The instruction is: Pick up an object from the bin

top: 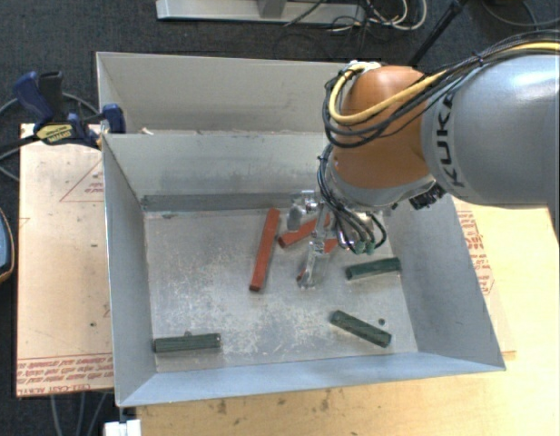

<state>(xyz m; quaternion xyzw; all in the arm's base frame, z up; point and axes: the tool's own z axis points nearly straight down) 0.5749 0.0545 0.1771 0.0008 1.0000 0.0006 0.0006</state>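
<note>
Gripper (308, 242) low mid-bin (125, 243) over short red stick (296, 234), arm (497, 134) from right, grip state untellable.

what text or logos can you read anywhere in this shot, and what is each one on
"KUKA": dark letters running up the side of the grey robot arm.
No text shows on the grey metal bin, the long red bar or the dark green bar near the front wall.

A short orange-red stick (295, 236) lies slanted near the bin's (171, 271) centre.
</note>
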